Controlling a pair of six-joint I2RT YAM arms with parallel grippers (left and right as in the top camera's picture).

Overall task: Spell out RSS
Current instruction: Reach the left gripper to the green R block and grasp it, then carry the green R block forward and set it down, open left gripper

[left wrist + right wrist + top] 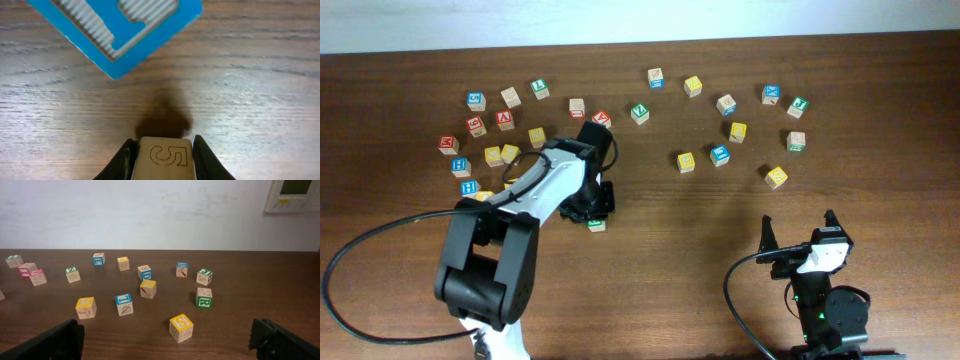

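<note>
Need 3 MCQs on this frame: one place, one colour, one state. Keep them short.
1. In the right wrist view, where is the green R cube relative to the S cube?
A. stacked on it
B. farther back, slightly right
C. touching its left side

2. What colour borders the S cube's top face?
A. yellow
B. red
C. blue

3. What is the left gripper doing?
A. open over bare table
B. closed on a wooden cube
C. holding two cubes

Answers:
1 B: the two cubes stand apart, with R farther back.
2 A: a yellow frame surrounds the S.
3 B: the left wrist view shows both fingers against the cube's sides.
</note>
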